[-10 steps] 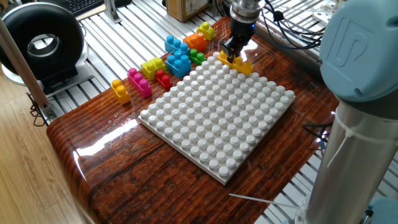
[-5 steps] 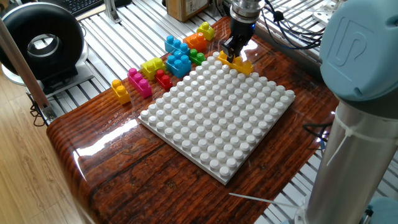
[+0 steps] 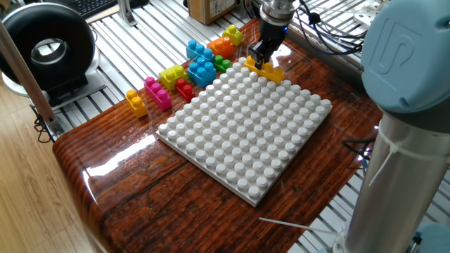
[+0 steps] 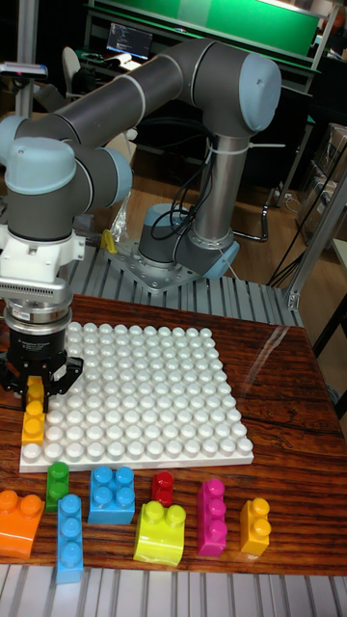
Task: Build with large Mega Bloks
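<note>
The grey UR5 arm is seen bent over the table, its wrist pointed straight down above one corner of the large white studded square baseplate. The black two-finger gripper hangs vertically there, closed on one end of a long yellow plastic brick with round studs, which is clamped between the fingers. In the tall fixed view the yellow brick is seen at the left edge of the baseplate near its front corner; whether it is pressed fully onto the studs cannot be told.

Compared with a second ago, the yellow brick and the gripper have hardly moved.

The other bricks are left loose on the glossy brown wooden table beside the baseplate: an orange brick, a green brick, two blue bricks, a red brick, two lime bricks, a magenta brick and a small yellow brick.
</note>
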### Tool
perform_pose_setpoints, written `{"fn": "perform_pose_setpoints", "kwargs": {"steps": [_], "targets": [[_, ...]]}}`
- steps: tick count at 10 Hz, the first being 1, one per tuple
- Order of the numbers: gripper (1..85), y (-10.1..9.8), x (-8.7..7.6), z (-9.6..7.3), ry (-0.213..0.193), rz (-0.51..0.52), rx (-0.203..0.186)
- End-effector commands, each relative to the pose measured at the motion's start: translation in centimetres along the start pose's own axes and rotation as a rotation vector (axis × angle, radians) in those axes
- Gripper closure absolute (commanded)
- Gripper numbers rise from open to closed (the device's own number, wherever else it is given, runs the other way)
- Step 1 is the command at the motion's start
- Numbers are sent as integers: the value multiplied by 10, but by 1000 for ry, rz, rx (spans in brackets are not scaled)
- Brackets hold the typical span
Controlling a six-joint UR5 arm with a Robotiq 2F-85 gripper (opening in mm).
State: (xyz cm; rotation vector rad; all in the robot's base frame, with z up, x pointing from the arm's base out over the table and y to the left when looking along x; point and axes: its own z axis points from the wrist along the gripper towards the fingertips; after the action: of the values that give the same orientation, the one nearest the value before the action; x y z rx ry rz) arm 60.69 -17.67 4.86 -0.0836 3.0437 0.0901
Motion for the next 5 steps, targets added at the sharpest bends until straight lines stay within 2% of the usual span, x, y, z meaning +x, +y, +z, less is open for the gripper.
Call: {"fn": "perform_pose_setpoints", "kwargs": {"steps": [1, 5], "targets": [[847, 0, 0, -1, -2, 4, -2], [847, 5, 0, 0, -3, 21, -14]]}}
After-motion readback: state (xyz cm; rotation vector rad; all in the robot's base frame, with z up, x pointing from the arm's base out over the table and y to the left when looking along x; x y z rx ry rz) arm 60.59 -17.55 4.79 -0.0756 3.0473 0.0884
